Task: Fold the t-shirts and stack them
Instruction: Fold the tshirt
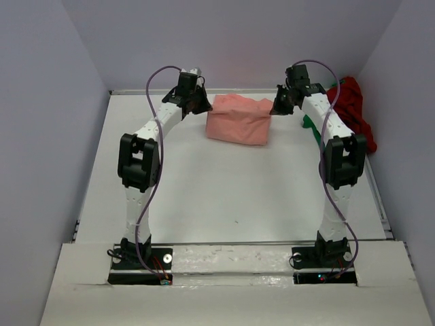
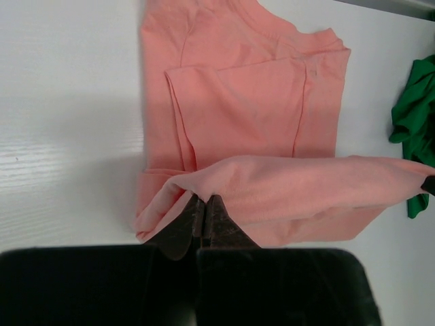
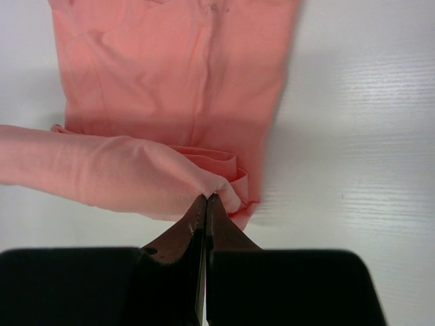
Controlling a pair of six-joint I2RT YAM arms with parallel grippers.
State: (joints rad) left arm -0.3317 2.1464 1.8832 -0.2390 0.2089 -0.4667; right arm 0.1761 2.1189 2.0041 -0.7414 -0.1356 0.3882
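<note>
White tabletop [image 1: 224, 197], walled in pale lilac on three sides, carries everything; the salmon-pink shirt [image 1: 239, 120] lies at the far middle of it, squarely between the two arms; the dark red shirt [image 1: 350, 102] is heaped in the far right corner, and the green shirt [image 1: 311, 125] shows only as a scrap just under the right forearm, both apart from the work.

One edge of the pink shirt is raised off the table and stretched side to side; the left gripper [image 1: 201, 103] has its fingers pressed together on the left end of that edge, and the right gripper [image 1: 280, 105] is pinched tight on the right end in the same way; each wrist view shows cloth bunched at the fingertips and the band of fabric running off toward the other arm.

So the held edge has its long axis running left to right, and neither arm is nearer, each standing at its own corner; the rest of the shirt, with a sleeve already turned in, lies flat below, and from above it appears to reach mostly toward the arm bases; the fold probably calls for both hands travelling together, square to that edge, so it lands even and untwisted.
</note>
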